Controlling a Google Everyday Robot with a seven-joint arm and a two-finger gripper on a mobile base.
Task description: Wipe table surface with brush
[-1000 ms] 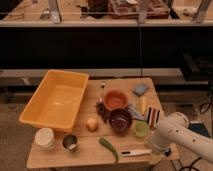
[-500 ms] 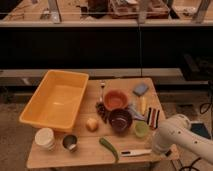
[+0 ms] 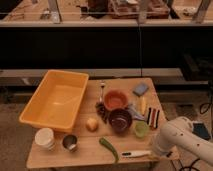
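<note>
The brush (image 3: 134, 154) is a slender white stick with a dark tip at its left end. It lies flat near the front right edge of the light wooden table surface (image 3: 85, 150). My gripper (image 3: 154, 150) is at the end of the white arm (image 3: 177, 136), low over the table at the brush's right end. The arm's bulk hides how it meets the brush.
A big yellow tub (image 3: 55, 97) fills the left side. In the middle stand an orange bowl (image 3: 116, 99), a dark bowl (image 3: 120, 120) and a green cup (image 3: 141, 129). A green vegetable (image 3: 109, 147) lies just left of the brush, and a striped block (image 3: 153, 116) behind it.
</note>
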